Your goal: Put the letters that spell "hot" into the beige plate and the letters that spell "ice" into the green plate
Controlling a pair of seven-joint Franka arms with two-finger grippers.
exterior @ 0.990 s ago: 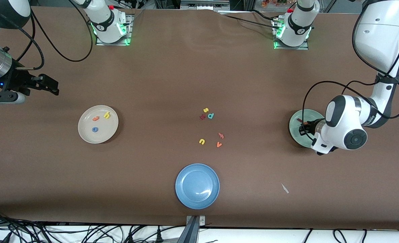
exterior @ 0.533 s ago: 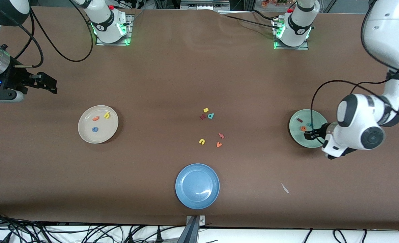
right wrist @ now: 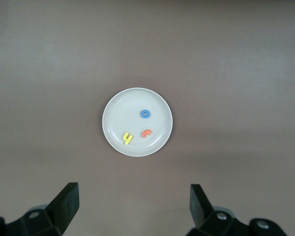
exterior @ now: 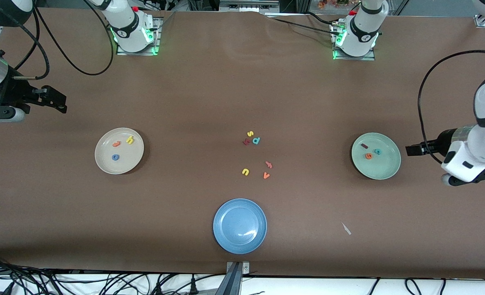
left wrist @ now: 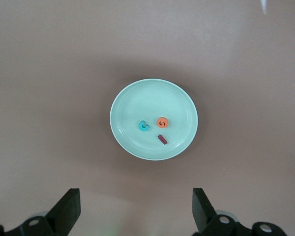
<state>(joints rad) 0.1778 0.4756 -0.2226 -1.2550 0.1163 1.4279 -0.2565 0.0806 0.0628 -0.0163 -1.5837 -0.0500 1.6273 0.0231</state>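
The front camera looks down from high across the brown table [exterior: 209,94], facing both bases at twelve o'clock. The left wrist camera stares straight down on the round mint-green plate [left wrist: 132,105]; the right wrist camera does likewise on the round cream-beige plate [right wrist: 118,110]. The front view shares both plates.

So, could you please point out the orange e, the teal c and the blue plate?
orange e [exterior: 368,155], front view, its middle.
teal c [exterior: 377,151], front view, its curved body.
blue plate [exterior: 240,241], front view, bare floor near the rim.
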